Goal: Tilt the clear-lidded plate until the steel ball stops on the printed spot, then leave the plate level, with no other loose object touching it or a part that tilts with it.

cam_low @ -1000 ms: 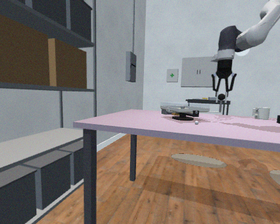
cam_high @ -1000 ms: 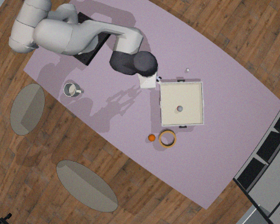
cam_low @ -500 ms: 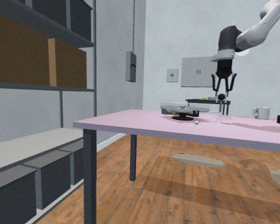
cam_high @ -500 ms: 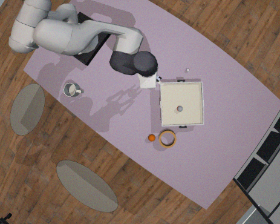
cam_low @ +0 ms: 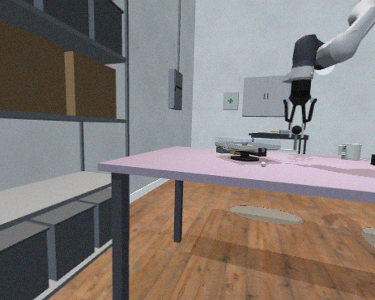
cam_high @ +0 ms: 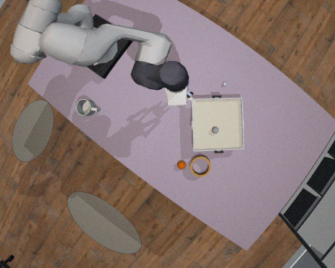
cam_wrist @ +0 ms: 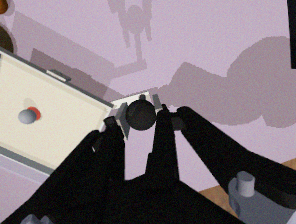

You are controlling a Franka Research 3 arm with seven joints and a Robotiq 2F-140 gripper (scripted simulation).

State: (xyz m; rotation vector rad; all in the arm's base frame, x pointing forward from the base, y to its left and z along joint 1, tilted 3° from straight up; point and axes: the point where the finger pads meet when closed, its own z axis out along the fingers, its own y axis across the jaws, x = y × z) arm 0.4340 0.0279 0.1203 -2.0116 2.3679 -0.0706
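Observation:
The square cream plate point(cam_high: 217, 124) with a clear lid stands on the pink table on a black foot point(cam_low: 245, 157). The steel ball point(cam_high: 215, 130) lies near the plate's middle. In the wrist view the ball point(cam_wrist: 26, 116) touches the edge of the red printed spot point(cam_wrist: 34, 112) and partly covers it. My gripper point(cam_wrist: 141, 106) is shut on the black round knob point(cam_wrist: 140, 115) of the handle that stands beside the plate's corner. The knob also shows in the side view point(cam_low: 296, 129) between my fingers point(cam_low: 298, 118). From the side the plate point(cam_low: 247, 143) looks slightly off level.
An orange ball point(cam_high: 181, 164) and a wooden ring point(cam_high: 200, 166) lie close to the plate's near side. A small white ball point(cam_high: 224, 83) lies just past its far side. A mug point(cam_high: 85, 107) stands further left. A black block point(cam_high: 108, 54) sits under my arm.

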